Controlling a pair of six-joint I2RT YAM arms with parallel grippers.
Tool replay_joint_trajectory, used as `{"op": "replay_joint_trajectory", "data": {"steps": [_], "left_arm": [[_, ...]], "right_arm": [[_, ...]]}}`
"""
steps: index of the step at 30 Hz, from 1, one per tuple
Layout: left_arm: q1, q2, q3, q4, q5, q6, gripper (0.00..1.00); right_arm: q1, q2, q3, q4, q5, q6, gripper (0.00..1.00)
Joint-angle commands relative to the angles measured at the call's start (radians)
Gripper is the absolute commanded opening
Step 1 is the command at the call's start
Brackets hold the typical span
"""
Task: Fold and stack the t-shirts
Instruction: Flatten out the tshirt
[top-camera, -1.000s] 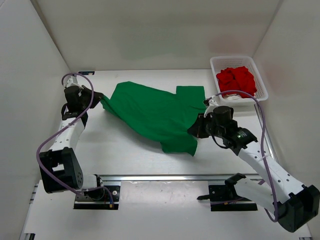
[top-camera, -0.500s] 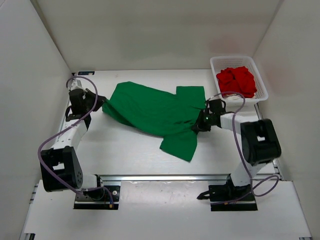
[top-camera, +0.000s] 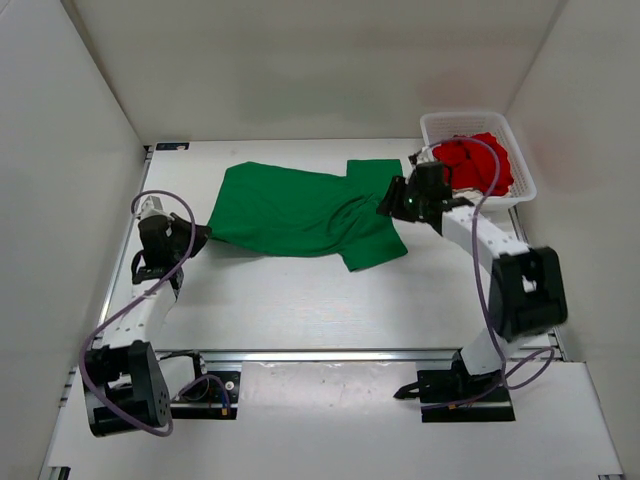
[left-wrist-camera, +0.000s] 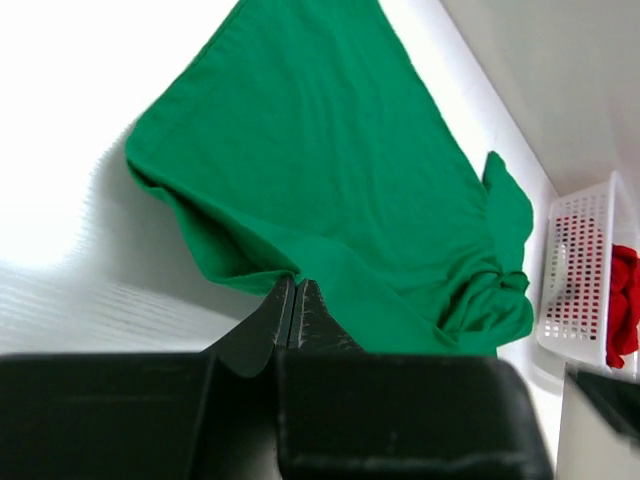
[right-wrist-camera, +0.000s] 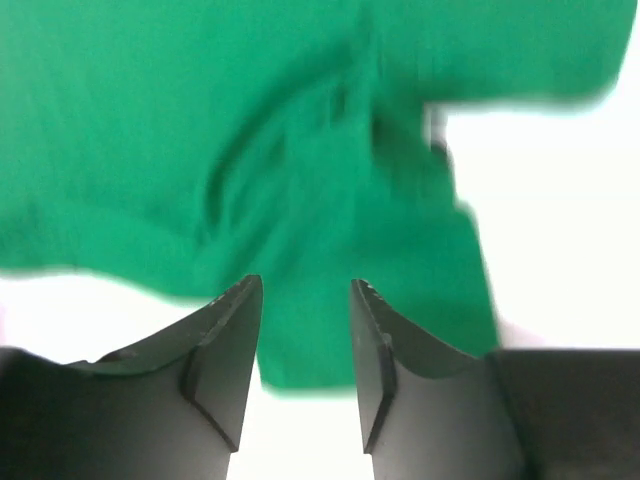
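A bright green t-shirt (top-camera: 290, 208) lies spread across the middle of the table. My left gripper (top-camera: 203, 237) is shut on its left corner; in the left wrist view the jaws (left-wrist-camera: 295, 285) pinch a fold of the green t-shirt (left-wrist-camera: 330, 170). At the shirt's right sleeve, my right gripper (top-camera: 387, 206) is open. Its wrist view is blurred and shows the right gripper (right-wrist-camera: 305, 290) with a bare gap, the green t-shirt (right-wrist-camera: 250, 120) lying beneath it. A crumpled red t-shirt (top-camera: 478, 160) sits in the basket.
The white mesh basket (top-camera: 505, 197) stands at the back right corner, just behind my right arm, and shows as the basket (left-wrist-camera: 575, 270) at the right of the left wrist view. White walls enclose the table on the left, back and right.
The right gripper has opened and let go of the green t-shirt after carrying its edge toward the back. The left gripper pulled its corner nearer. The shirt now lies flatter.
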Motion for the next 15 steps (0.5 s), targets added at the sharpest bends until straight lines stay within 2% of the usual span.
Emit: {"op": "replay_joint_trajectory", "data": {"steps": [1, 5, 10, 15], "left_arm": [[-0.013, -0.073, -0.03, 0.005, -0.034, 0.014, 0.0], [-0.03, -0.104, -0.072, 0.028, -0.002, -0.007, 0.0], [-0.058, -0.121, -0.092, 0.032, -0.006, -0.014, 0.0], [-0.067, -0.125, -0.095, 0.032, 0.0, -0.006, 0.0]], "right_arm": [[0.02, -0.205, -0.247, 0.019, 0.11, 0.011, 0.42], [-0.054, -0.254, -0.384, 0.018, 0.112, -0.001, 0.42], [-0.12, -0.207, -0.423, 0.065, 0.088, -0.009, 0.42], [-0.124, -0.138, -0.42, 0.114, 0.063, -0.006, 0.41]]}}
